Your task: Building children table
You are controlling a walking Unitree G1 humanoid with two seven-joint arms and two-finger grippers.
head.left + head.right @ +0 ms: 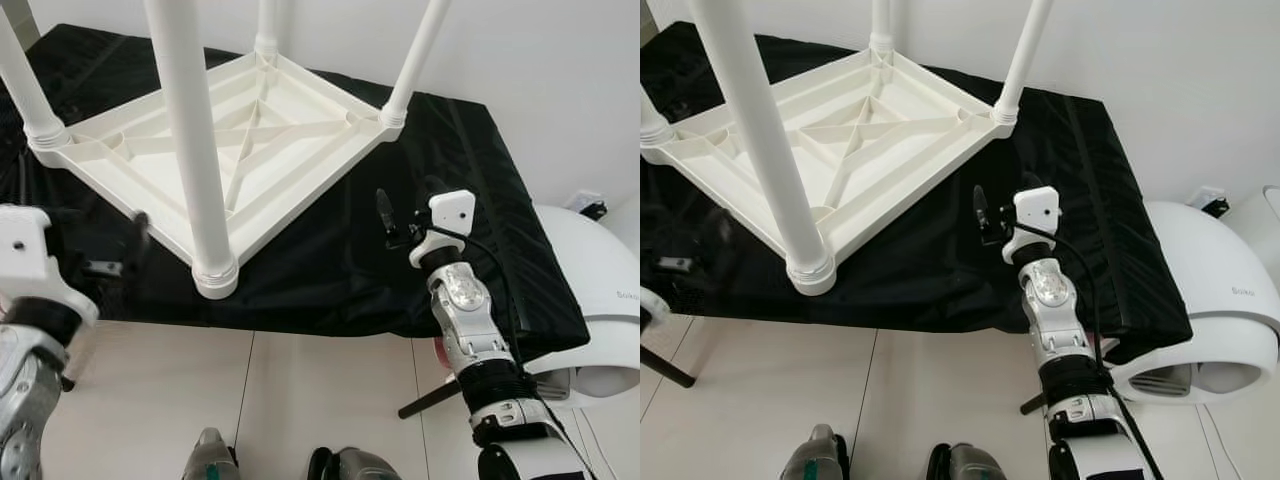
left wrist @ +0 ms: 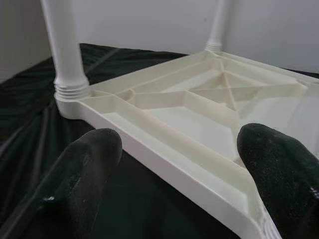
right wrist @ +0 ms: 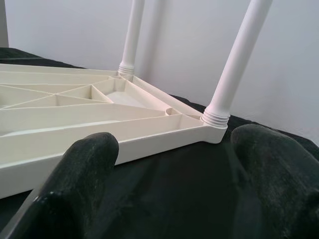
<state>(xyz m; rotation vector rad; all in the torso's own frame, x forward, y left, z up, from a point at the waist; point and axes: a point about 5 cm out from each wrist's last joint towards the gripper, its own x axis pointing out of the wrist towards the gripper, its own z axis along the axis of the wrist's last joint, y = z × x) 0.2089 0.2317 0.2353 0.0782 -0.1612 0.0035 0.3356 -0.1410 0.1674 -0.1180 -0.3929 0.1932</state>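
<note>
A white plastic children's table (image 1: 250,140) lies upside down on a black cloth (image 1: 470,170), its ribbed underside facing up. Its legs stand upright in the corner sockets, the nearest leg (image 1: 195,150) at the front corner and another leg (image 1: 410,70) at the right corner. My left gripper (image 1: 100,240) hovers open just off the table's front-left edge, which runs between its fingers (image 2: 89,169) in the wrist view. My right gripper (image 1: 405,205) stands open over the cloth beside the front-right edge, holding nothing; its wrist view looks along that edge (image 3: 149,139).
A white rounded appliance (image 1: 590,290) sits on the floor at the right, close to the cloth's corner. A dark strut (image 1: 430,397) pokes out under the cloth by my right arm. Pale floor tiles (image 1: 320,390) lie in front, and a white wall (image 1: 540,60) behind.
</note>
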